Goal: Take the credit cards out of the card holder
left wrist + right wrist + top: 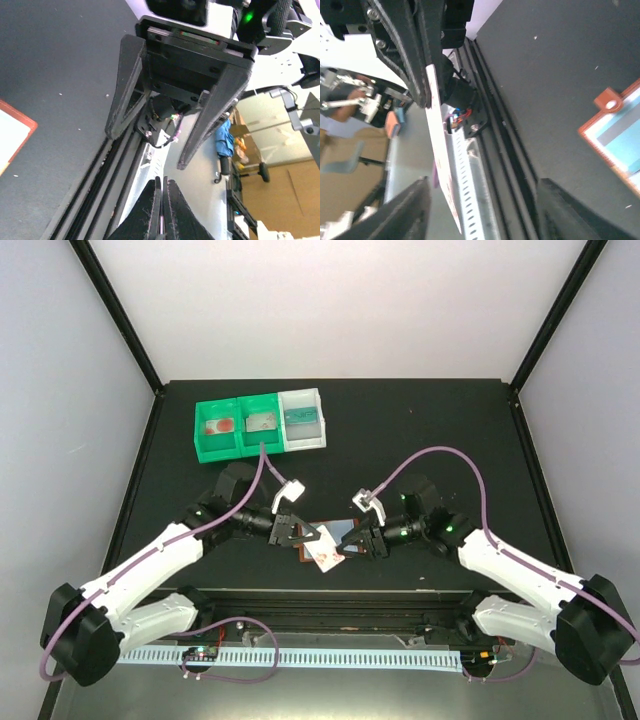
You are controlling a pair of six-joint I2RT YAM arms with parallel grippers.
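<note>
The brown card holder (338,530) lies open on the black table between the two grippers; its pale blue pocket face (620,135) shows in the right wrist view, and its brown border (22,125) shows at the left edge of the left wrist view. A whitish credit card (325,553) with red marks hangs above the table. My left gripper (305,534) is shut on it, and the card (440,165) sticks edge-on out of its fingers. My right gripper (352,543) faces it, open, with its fingers (415,210) standing either side of the card's free end without touching it.
Two green bins (235,425) and a white bin (302,418) stand side by side at the back of the table, each with something flat inside. A black rail (510,145) and a white slotted strip (330,657) run along the near edge.
</note>
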